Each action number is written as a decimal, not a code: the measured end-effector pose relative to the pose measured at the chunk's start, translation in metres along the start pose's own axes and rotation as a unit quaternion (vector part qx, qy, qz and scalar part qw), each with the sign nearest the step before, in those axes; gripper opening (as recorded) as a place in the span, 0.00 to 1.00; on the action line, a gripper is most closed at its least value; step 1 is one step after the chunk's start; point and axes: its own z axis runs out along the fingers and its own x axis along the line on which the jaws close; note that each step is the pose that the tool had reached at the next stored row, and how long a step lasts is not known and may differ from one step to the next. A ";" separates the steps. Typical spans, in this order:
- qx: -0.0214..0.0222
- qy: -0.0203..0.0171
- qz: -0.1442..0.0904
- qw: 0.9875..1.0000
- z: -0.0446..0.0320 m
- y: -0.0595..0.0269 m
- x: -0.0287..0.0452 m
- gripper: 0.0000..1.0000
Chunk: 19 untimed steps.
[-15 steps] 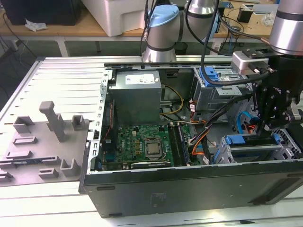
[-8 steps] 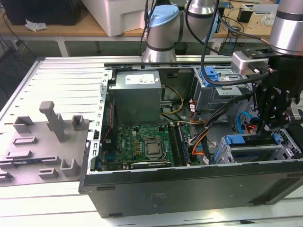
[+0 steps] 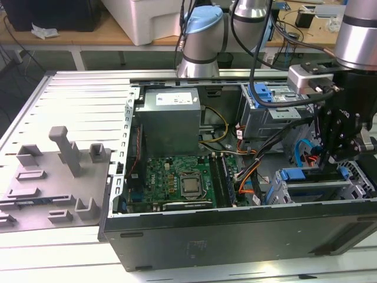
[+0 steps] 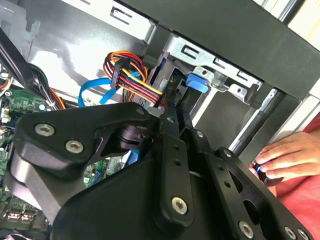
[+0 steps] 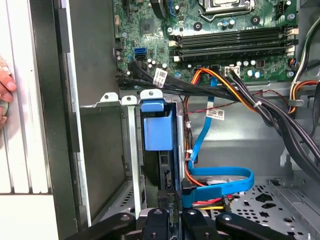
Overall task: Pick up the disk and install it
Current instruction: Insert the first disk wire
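In the lower right of the exterior view, the tool [image 3: 327, 156] hangs straight above the disk [image 3: 303, 175] and looks clamped on its upper edge. The disk stands on edge in the drive cage [image 3: 280, 194], its long axis running left to right across the frame, with the circuit board [image 3: 177, 180] farther off at centre.

The exterior view looks down from afar on the whole computer case [image 3: 235, 236], while both wrist views look past the gripper [image 4: 172, 112] [image 5: 172, 202], very near, at its drive cage [image 4: 210, 62] [image 5: 131, 150].
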 end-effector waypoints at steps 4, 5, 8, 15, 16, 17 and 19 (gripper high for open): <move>0.000 0.000 0.000 1.000 0.0002 0.0000 0.0000 0.17; 0.000 0.000 0.000 1.000 0.0003 0.0000 -0.0001 0.17; 0.000 0.000 0.000 1.000 0.0004 0.0001 -0.0001 0.17; 0.000 0.000 0.000 1.000 0.0002 0.0000 -0.0001 0.17; 0.000 0.000 0.000 1.000 -0.0003 0.0000 0.0000 0.17; 0.000 0.000 0.000 1.000 -0.0006 0.0000 0.0001 0.17; 0.000 -0.001 0.000 1.000 -0.0019 0.0000 0.0002 0.17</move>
